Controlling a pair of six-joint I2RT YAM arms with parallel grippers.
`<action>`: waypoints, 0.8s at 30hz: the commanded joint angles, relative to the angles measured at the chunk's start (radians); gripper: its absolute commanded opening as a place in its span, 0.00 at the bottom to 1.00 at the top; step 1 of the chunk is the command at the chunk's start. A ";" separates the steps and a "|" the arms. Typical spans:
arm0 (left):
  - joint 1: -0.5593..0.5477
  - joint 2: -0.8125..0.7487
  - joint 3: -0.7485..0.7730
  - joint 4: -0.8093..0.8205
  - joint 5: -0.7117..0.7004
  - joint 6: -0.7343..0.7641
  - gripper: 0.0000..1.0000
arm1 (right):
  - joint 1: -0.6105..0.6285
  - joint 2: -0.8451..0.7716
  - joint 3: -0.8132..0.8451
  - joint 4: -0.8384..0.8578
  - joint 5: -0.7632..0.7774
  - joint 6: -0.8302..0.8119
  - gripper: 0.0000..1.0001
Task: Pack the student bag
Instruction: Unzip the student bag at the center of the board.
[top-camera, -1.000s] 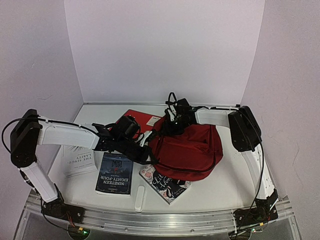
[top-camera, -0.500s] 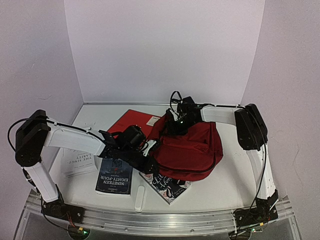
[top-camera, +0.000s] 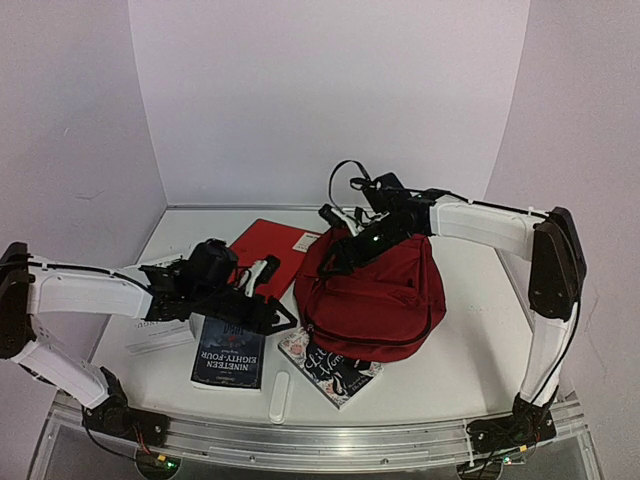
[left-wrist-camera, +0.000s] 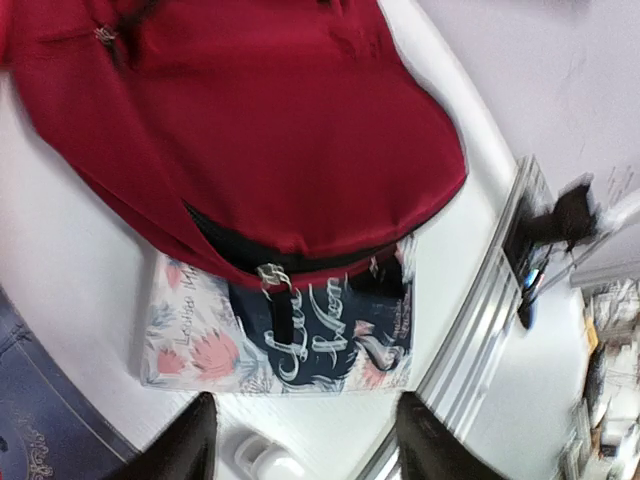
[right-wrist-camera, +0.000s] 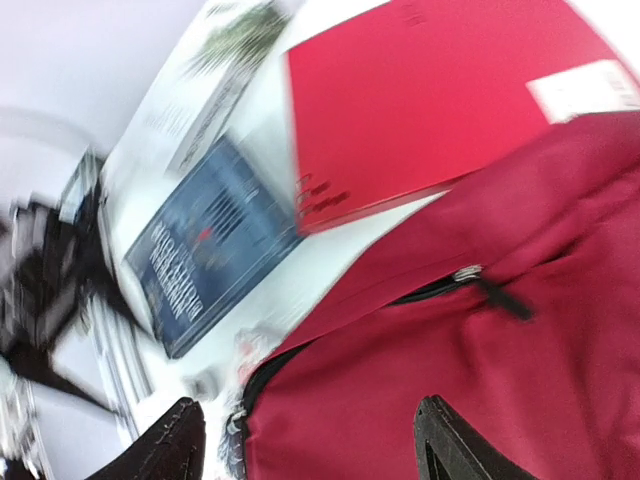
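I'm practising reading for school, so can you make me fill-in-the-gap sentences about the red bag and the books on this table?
1. The student bag is dark ___ in colour.
2. The flowery book lies partly ___ the bag.
3. The title on the blue book reads Nineteen ___.
4. The left gripper and the right gripper both have their jaws ___, with nothing held.

Missing words: red; under; Eighty-Four; open.

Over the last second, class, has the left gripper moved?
Yes. The left gripper has drawn back leftward from the student bag and is now over the far end of the blue book, jaws open.
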 joint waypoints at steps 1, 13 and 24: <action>0.151 -0.112 -0.090 0.164 0.028 -0.207 0.71 | 0.133 -0.103 -0.049 -0.115 0.156 -0.272 0.71; 0.232 0.064 -0.039 0.223 0.148 -0.348 0.80 | 0.401 -0.158 -0.092 -0.152 0.507 -0.780 0.71; 0.316 0.019 -0.065 0.257 0.165 -0.405 0.82 | 0.541 -0.069 -0.128 -0.109 0.710 -1.001 0.65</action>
